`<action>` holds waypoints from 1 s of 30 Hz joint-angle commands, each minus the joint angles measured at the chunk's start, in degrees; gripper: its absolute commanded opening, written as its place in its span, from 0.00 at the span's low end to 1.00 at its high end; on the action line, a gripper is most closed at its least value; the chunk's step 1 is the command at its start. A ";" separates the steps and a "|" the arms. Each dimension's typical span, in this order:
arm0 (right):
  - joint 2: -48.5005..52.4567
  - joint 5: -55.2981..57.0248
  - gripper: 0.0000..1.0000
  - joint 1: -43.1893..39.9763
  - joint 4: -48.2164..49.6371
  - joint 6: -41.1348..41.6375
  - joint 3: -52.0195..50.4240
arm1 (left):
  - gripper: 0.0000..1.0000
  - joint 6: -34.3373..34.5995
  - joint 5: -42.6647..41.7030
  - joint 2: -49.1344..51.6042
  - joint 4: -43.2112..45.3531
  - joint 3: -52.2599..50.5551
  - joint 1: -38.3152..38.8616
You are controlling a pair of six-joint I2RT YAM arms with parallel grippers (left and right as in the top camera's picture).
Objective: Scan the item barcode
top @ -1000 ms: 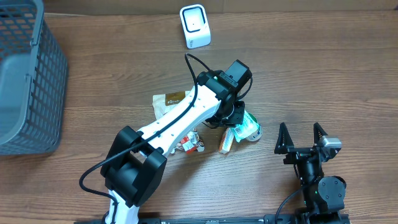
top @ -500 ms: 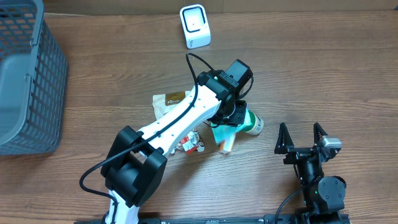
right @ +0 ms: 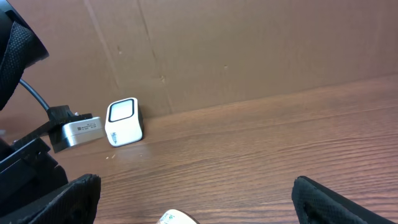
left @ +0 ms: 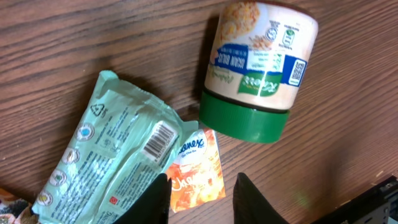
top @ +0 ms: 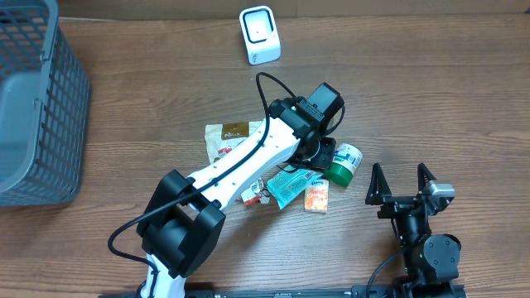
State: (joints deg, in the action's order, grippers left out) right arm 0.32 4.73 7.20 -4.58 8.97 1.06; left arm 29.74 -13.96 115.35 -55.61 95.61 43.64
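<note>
Several items lie on the table under my left arm. A jar with a green lid (top: 344,161) (left: 258,68) rests on its side. A mint-green packet (top: 290,184) (left: 118,149) lies flat with its barcode facing up. An orange tissue pack (top: 316,196) (left: 199,171) sits beside it. My left gripper (left: 201,182) hovers just above the orange pack, fingers (left: 160,196) slightly apart and holding nothing. The white scanner (top: 259,35) (right: 123,122) stands at the far edge. My right gripper (top: 399,175) (right: 199,202) is wide open near the front right.
A brown pouch (top: 225,136) and a red-and-white wrapper (top: 255,192) lie left of the pile. A grey mesh basket (top: 37,108) stands at the far left. A brown wall backs the table behind the scanner.
My left gripper has opened a little and let go. The mint-green packet and orange pack dropped flat onto the table, and the jar rolled to the right.
</note>
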 commanded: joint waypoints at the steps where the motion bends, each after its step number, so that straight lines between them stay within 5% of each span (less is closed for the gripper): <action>1: -0.15 0.31 1.00 -0.15 0.26 -0.17 -0.59 | 0.34 -1.05 -0.72 0.37 0.70 0.13 0.39; 6: -0.15 0.31 1.00 -0.15 0.26 -0.17 -0.59 | 0.56 -5.38 -0.44 0.61 1.75 0.11 1.77; 11: -0.15 0.31 1.00 -0.15 0.26 -0.17 -0.59 | 0.59 -6.01 4.20 0.81 1.95 0.11 4.31; 18: -0.15 0.31 1.00 -0.15 0.26 -0.17 -0.59 | 0.76 -3.78 8.68 2.54 5.27 0.11 7.76; 30: -0.15 0.31 1.00 -0.15 0.26 -0.17 -0.59 | 0.75 -2.32 10.32 9.73 8.04 0.11 8.13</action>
State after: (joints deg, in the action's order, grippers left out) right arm 0.32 4.73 7.20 -4.56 8.95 1.06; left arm 26.63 -4.75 123.11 -47.99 95.59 51.77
